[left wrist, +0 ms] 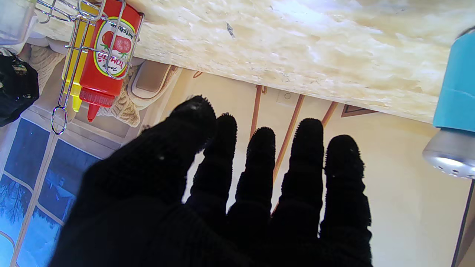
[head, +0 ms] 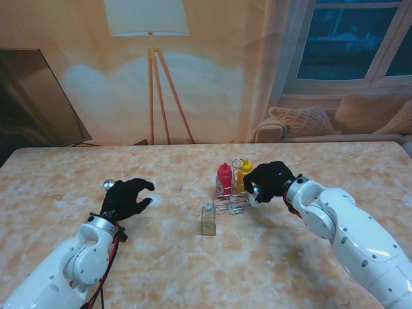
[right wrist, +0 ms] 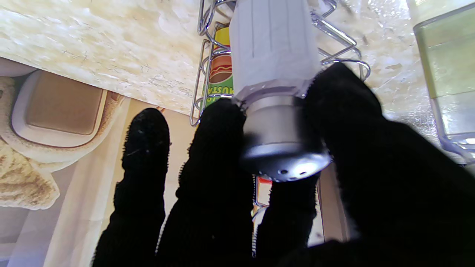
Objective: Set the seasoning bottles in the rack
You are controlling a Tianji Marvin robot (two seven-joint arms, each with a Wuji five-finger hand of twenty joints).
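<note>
A wire rack [head: 233, 202] stands mid-table holding a red ketchup bottle [head: 224, 176] and a yellow mustard bottle [head: 245, 168]. My right hand [head: 269, 180] is shut on a white shaker [right wrist: 274, 48] by its silver cap [right wrist: 282, 150], at the rack's right side, its body among the rack wires [right wrist: 345, 48]. Whether it rests on the rack's floor is hidden. A clear glass bottle [head: 208, 220] stands on the table just nearer to me than the rack. My left hand [head: 129, 197] hovers open, fingers spread, beside a blue shaker [left wrist: 455, 92] with a silver cap [head: 109, 185].
The marble-patterned table [head: 290, 257] runs wide on both sides. Beyond its far edge stand a tripod floor lamp [head: 152, 71] and a sofa with cushions [head: 309, 122]. A dark screen [head: 35, 96] sits at the far left.
</note>
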